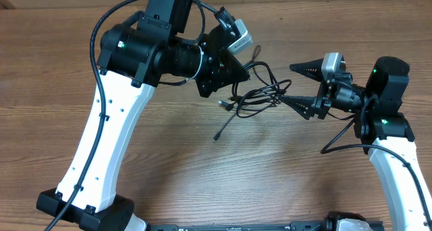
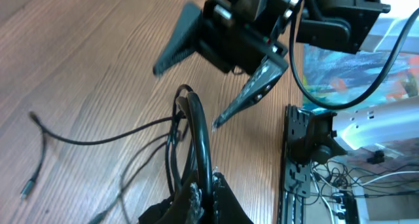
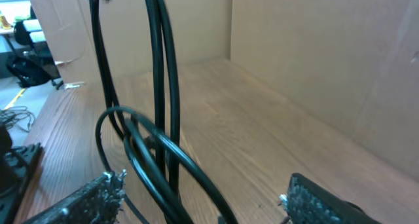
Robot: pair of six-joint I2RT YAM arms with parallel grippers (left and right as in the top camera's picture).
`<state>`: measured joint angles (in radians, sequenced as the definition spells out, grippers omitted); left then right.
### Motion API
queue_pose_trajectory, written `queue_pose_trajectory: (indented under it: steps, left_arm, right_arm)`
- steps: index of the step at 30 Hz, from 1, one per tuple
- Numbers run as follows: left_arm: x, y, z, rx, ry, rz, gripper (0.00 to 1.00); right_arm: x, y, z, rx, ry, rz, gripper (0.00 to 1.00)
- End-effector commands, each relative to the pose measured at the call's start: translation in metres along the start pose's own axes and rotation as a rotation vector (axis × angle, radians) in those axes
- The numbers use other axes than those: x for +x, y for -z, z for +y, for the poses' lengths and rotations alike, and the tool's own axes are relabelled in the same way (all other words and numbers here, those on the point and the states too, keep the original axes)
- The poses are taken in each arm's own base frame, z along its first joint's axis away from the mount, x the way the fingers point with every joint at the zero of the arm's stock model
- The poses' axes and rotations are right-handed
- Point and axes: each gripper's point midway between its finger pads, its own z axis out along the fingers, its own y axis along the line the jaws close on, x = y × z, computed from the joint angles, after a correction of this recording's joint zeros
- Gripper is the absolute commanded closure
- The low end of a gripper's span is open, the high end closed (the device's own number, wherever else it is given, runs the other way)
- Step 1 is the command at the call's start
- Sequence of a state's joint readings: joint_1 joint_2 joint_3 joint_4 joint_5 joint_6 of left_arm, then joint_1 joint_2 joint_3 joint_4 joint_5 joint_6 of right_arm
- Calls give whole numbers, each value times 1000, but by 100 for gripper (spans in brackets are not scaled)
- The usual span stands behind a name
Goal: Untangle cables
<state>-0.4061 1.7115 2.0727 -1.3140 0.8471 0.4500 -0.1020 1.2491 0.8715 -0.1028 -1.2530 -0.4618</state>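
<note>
You are looking first at your right gripper (image 1: 286, 83): it is standing with its jaws spread wide and nothing clamped in it, pointing toward the left of the overhead frame. In its own wrist view the cables (image 3: 163, 86) are passing right through that gap. Two strands are climbing side by side from the lower centre of the picture to the top, left of centre. A loop is bulging out at left centre. Their long axis is therefore running up across the line on which the jaws would be closing.

Just beyond the jaw tips in the overhead view, the cables are bunching into a tangle at the centre of the frame. One loose end is trailing down toward the worktop (image 1: 169, 170), lower left of the bunch.

Farthest along that same line, the left gripper (image 1: 236, 72) is sitting at upper centre. It appears to be closed on the cables and holding the bundle up.

By my reading, your right arm is the free one. The tangle is lying straight ahead of it, toward frame left.
</note>
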Motion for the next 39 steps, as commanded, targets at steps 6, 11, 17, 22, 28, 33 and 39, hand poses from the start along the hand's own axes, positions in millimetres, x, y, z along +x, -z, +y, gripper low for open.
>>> queue_pose_trajectory:
  steps: [6, 11, 17, 22, 28, 33, 39]
  left_arm:
    - [-21, 2, -14, 66, -82, -86, 96]
    - [-23, 2, -10, 53, -55, -92, 96]
    - [-15, 2, 10, -61, 51, -47, 96]
    - [-2, 6, 40, -243, 222, 3, 96]
    - [19, 15, 62, -403, 356, 64, 96]
    - [29, 17, 63, -429, 392, 100, 96]
    - [43, 23, 75, -529, 515, 129, 96]
  right_arm:
    - [13, -1, 8, -32, -1, 35, 47]
    - [14, -1, 9, -35, -12, 37, 73]
    - [12, -1, 11, -45, -40, 30, 96]
    - [3, -1, 6, -33, -150, 11, 96]
    - [-17, -1, 0, -31, -206, -36, 96]
    - [-38, 1, -1, -47, -240, -81, 96]
    - [-73, 5, 0, -63, -278, -153, 96]
